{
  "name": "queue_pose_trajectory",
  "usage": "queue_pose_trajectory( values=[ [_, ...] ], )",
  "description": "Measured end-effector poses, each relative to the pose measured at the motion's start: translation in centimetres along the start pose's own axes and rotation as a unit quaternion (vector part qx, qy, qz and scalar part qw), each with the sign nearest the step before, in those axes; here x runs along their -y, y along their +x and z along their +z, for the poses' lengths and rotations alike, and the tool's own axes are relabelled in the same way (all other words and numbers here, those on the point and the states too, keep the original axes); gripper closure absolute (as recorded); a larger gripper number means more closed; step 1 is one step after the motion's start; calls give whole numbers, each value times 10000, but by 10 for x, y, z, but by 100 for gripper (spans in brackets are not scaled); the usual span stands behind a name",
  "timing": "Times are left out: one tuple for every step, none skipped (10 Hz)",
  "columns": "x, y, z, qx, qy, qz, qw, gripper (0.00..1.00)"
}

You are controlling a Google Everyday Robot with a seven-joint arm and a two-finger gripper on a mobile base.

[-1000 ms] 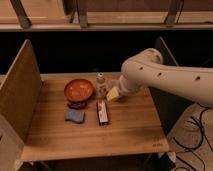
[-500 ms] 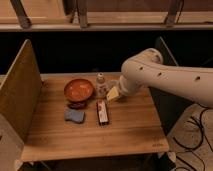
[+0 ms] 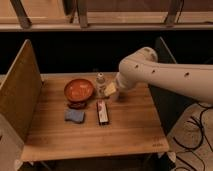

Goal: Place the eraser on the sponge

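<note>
The eraser (image 3: 102, 111) is a narrow dark bar with a reddish and a whitish stripe, lying lengthwise on the wooden table (image 3: 125, 132) near its middle. The sponge (image 3: 75, 116), a flat blue-grey pad, rests to the eraser's left, apart from it. My gripper (image 3: 110, 90) hangs at the end of the white arm (image 3: 165, 77), just above and to the right of the eraser's far end, beside a small white bottle (image 3: 100, 81).
A round orange-red bowl (image 3: 79, 90) sits behind the sponge, with a small dark red lump (image 3: 76, 104) at its front rim. A tall wooden panel (image 3: 19, 92) walls the table's left side. Cables (image 3: 197, 142) lie on the floor to the right.
</note>
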Motion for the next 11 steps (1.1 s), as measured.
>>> queue_pose_trajectory(
  values=[
    [-3, -4, 10, -6, -50, -39, 10000, 20],
    [-7, -4, 25, -51, -129, -46, 9999, 20],
    [-11, 0, 38, -131, -210, -6, 9997, 20],
    [-13, 8, 48, -233, -222, 72, 9995, 20],
    [-12, 17, 56, -340, -165, 142, 9992, 20],
    [-11, 21, 59, -381, -135, 171, 9990, 20],
    [-11, 21, 59, -384, -134, 170, 9990, 20],
    [-11, 21, 59, -382, -133, 170, 9990, 20],
    [-11, 21, 59, -386, -131, 171, 9990, 20],
    [-12, 22, 60, -423, -163, 204, 9988, 20],
    [-18, 27, 64, -508, -259, 248, 9981, 20]
  ],
)
